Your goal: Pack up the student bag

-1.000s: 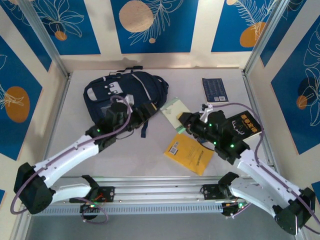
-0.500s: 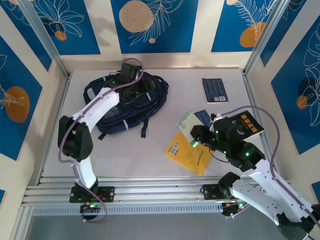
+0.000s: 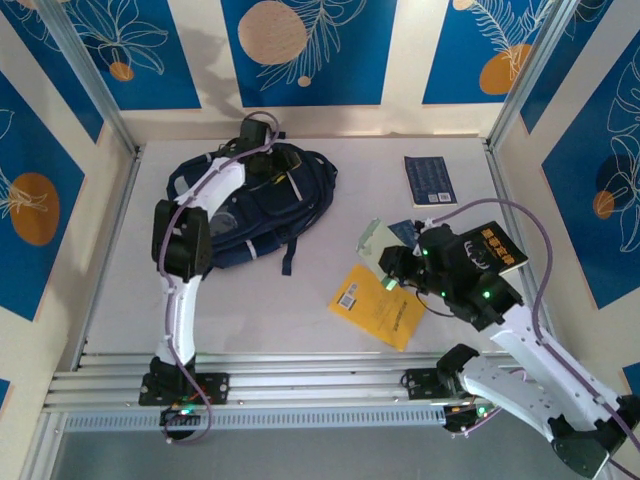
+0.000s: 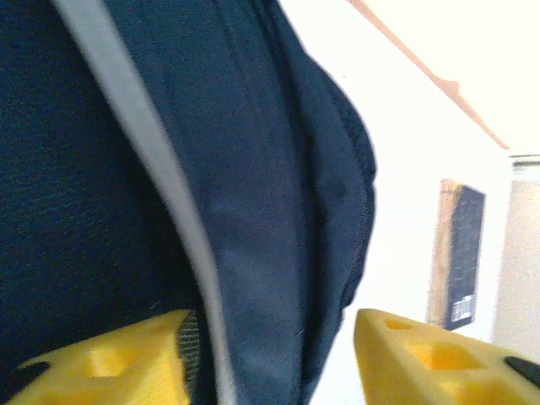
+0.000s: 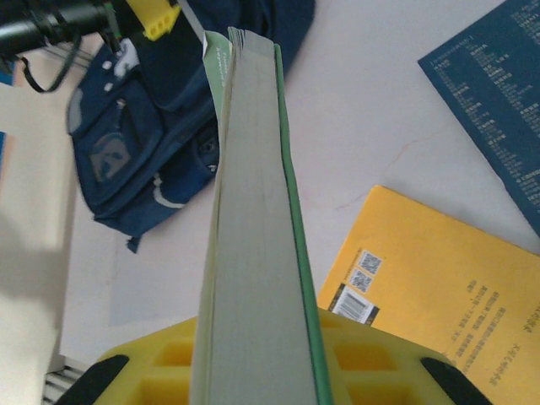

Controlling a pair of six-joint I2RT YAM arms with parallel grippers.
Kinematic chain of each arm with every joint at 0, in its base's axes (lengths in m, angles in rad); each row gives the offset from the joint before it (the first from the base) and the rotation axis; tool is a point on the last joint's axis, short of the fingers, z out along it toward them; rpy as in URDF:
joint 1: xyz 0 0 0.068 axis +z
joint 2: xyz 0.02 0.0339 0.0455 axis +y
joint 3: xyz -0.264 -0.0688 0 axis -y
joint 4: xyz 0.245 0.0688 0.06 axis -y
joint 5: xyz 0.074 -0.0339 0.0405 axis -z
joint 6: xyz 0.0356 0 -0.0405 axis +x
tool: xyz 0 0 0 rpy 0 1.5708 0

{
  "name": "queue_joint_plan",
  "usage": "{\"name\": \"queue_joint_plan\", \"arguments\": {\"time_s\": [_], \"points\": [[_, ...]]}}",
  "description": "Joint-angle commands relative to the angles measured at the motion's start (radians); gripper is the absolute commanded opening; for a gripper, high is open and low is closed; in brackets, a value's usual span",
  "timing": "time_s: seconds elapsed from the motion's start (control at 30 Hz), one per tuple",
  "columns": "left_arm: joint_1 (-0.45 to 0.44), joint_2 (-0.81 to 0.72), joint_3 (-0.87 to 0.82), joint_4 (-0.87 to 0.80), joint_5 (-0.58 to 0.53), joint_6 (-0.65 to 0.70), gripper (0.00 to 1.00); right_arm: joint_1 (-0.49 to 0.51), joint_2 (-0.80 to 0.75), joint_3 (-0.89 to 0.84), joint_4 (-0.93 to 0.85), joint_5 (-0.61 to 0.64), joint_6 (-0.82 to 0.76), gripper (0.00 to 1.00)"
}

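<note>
Table (image 3: 300, 310) bears student bag (image 3: 290, 200), fabric between left tool's (image 4: 270, 354) fingers (apart).

- student bag (image 3: 290, 205): navy, pale grey stripes.
- green book (image 5: 253, 211) in the right gripper (image 5: 261, 346): greyish page edges.
- yellow book (image 3: 375, 312) beside that gripper: black-and-white barcode.

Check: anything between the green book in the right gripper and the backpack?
Nothing visible lies between the green book in the right gripper and the student bag: bare table. The yellow book sits nearer the bases, off that line. The left gripper straddles the bag's fabric.
</note>
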Motion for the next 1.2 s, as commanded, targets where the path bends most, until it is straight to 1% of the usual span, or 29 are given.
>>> {"name": "queue_joint_plan", "arguments": {"time_s": [0.0, 0.03, 0.13, 0.27, 0.43, 0.53, 0.6, 0.63, 0.67, 0.73, 0.8, 0.83, 0.93, 1.03, 1.17], "points": [[0.007, 0.067, 0.094, 0.049, 0.095, -0.012, 0.42, -0.015, 0.031, 0.023, 0.067, -0.02, -0.035, 0.0], [0.007, 0.084, 0.117, 0.039, 0.094, -0.013, 0.4, -0.017, 0.045, 0.019, 0.074, -0.028, -0.033, 0.0], [0.007, 0.125, 0.162, -0.006, 0.076, -0.01, 0.4, -0.029, 0.075, 0.021, 0.081, -0.043, -0.032, 0.0], [0.009, 0.134, 0.167, -0.089, 0.01, 0.024, 0.4, -0.042, 0.08, 0.037, 0.071, -0.041, -0.041, 0.0], [0.011, 0.106, 0.109, -0.087, -0.023, 0.037, 0.41, -0.054, 0.073, 0.035, 0.075, -0.041, -0.044, 0.0], [0.012, 0.124, 0.129, -0.083, -0.025, 0.041, 0.41, -0.059, 0.078, 0.025, 0.086, -0.052, -0.039, 0.0], [0.011, 0.16, 0.185, -0.107, -0.021, 0.047, 0.38, -0.059, 0.081, 0.022, 0.089, -0.057, -0.036, 0.0], [0.011, 0.183, 0.225, -0.132, -0.022, 0.056, 0.35, -0.059, 0.082, 0.022, 0.09, -0.057, -0.034, 0.0], [0.011, 0.203, 0.259, -0.155, -0.022, 0.064, 0.3, -0.06, 0.082, 0.023, 0.09, -0.057, -0.035, 0.0], [0.011, 0.24, 0.332, -0.215, -0.017, 0.101, 0.16, -0.062, 0.082, 0.029, 0.086, -0.056, -0.041, 0.0], [0.012, 0.254, 0.374, -0.269, -0.036, 0.129, 0.02, -0.066, 0.082, 0.04, 0.077, -0.048, -0.052, 0.0], [0.01, 0.245, 0.373, -0.276, -0.038, 0.148, 0.0, -0.07, 0.08, 0.048, 0.069, -0.042, -0.06, 0.0], [-0.009, 0.209, 0.388, -0.295, -0.023, 0.24, 0.0, -0.084, 0.077, 0.081, 0.047, -0.03, -0.097, 0.0], [-0.043, 0.165, 0.44, -0.37, -0.006, 0.338, 0.0, -0.097, 0.078, 0.119, 0.016, -0.008, -0.13, 0.0], [-0.078, 0.063, 0.437, -0.457, -0.005, 0.412, 0.0, -0.114, 0.071, 0.164, -0.034, 0.039, -0.155, 0.0]]}}
